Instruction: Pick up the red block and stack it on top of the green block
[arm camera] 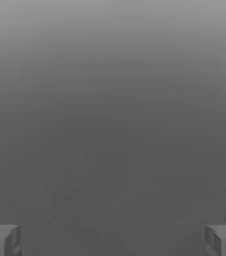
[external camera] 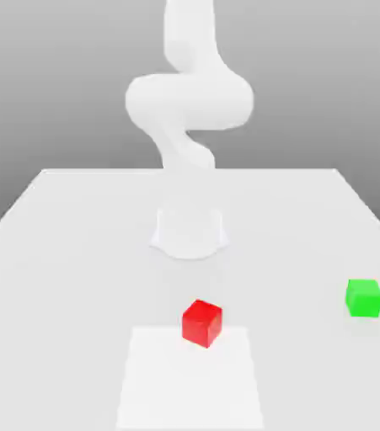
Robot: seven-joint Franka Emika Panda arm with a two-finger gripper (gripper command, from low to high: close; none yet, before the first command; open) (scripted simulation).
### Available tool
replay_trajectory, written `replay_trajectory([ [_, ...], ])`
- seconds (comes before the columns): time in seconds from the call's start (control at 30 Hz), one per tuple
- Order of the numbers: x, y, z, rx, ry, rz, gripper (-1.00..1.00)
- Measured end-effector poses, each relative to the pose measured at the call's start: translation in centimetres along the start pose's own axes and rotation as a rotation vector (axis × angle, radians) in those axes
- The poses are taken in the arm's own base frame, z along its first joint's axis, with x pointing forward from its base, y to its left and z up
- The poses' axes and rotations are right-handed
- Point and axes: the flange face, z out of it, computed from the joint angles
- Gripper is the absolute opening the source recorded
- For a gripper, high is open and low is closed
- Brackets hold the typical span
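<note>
White, smooth and matte, the flat desk (external camera: 75, 252) is seen in the exterior view stretching back to a plain grey backdrop. A small bright red cube with plain smooth faces, the red block (external camera: 202, 322), is set on the desk near the front, close to the middle of the exterior view. It is placed at the back edge of a slightly brighter white rectangular patch (external camera: 190, 379) marked on the desk surface, with one corner turned towards the camera. A small bright green cube of about the same size, the green block (external camera: 364, 298), is set directly on the desk well apart from the red block, towards the exterior view's right and a little farther back. Neither block is touched by anything, and nothing is stacked on either one.

Behind the blocks, the pale white robot arm (external camera: 189, 101) is mounted on a round base (external camera: 190, 233) on the desk, and its links are folded upward above that base.

In the hand view, the end effector (arm camera: 113, 240) is shown spread wide, with its two grey fingertips (arm camera: 2, 240) set far apart at opposite edges of the picture. Nothing is held between them; only a plain grey surface is seen beyond.
</note>
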Motion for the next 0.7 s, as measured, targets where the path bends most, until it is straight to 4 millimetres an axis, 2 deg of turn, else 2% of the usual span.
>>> replay_trajectory([
  [0.17, -4.0, 3.8, 11.7, -0.142, -0.117, 0.127, 0.0],
  [0.33, -10.1, 9.8, 21.0, -0.306, -0.213, 0.25, 0.0],
  [0.43, -14.7, 14.6, 25.3, -0.422, -0.263, 0.326, 0.0],
  [0.6, -23.0, 23.7, 31.2, -0.622, -0.322, 0.444, 0.0],
  [0.7, -24.9, 25.9, 33.4, -0.648, -0.33, 0.462, 0.0],
])
